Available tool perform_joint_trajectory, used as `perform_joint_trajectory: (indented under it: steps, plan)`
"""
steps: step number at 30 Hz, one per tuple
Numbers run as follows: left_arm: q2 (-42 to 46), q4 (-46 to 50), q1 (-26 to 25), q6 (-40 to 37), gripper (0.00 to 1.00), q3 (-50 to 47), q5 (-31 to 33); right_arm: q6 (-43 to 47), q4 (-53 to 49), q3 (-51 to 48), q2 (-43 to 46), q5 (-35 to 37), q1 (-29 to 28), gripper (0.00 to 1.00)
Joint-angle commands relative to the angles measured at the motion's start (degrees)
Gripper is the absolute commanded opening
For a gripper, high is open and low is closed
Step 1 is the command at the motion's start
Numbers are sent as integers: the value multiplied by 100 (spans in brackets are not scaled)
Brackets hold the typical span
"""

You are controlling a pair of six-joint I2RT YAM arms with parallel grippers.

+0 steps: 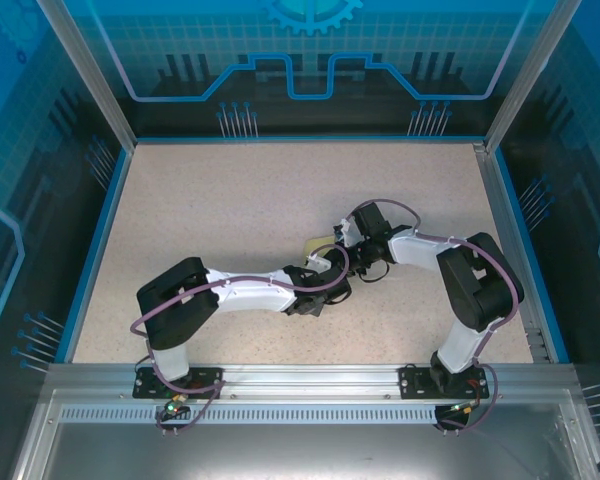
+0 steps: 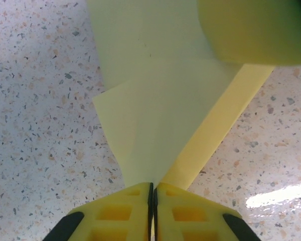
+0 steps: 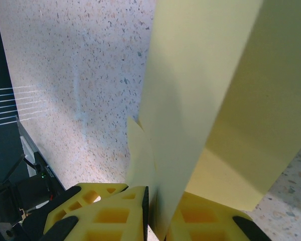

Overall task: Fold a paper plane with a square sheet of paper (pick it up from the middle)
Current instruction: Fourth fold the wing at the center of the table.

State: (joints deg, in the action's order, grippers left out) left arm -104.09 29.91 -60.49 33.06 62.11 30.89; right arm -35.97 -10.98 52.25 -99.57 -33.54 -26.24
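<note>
Yellow fingers (image 2: 115, 213) of the left gripper (image 2: 152, 193) sit at 6 o'clock in the left wrist view, pressed together with only a thin seam between them. The narrow end of the yellow paper (image 2: 150, 130) runs into that seam, so this claw is clamped on it. From the pinch the paper widens toward 12 o'clock in layered folds, and a brighter folded band slants off toward 1 o'clock. That band ends at a blurred yellow mass, too soft to identify.

The right gripper (image 3: 158, 203) is also closed on the paper. Its two yellow fingers stand at 6 o'clock in the right wrist view, with the folded sheet passing between them. The sheet rises toward 12 and 1 o'clock. A small pointed corner of paper juts out at 11 o'clock from the fingers.

From above, the paper is a pale patch near the middle of the speckled table (image 1: 230, 200), largely hidden by the two wrists. The left arm reaches it from 8 o'clock and the right arm from 3 o'clock. The claws are close together, one on either side of the patch.
</note>
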Motion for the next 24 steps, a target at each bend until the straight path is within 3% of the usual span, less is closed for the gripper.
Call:
perform_joint_trajectory:
  steps: [1,7,17,24]
  plan:
    - [-35,53,-16,22,8,21,199,63,-184,155,109,-120,47,17]
    - [425,-631,332,-14,2,-470,-516,119,-252,137,323,-81,114,26]
    - [1227,-2332,1487,-97,2,-1665,-3039,221,-166,-71,1019,-8,277,50]
    - [1209,-3112,2096,101,2,-2054,-4254,298,74,-94,983,-343,114,48]
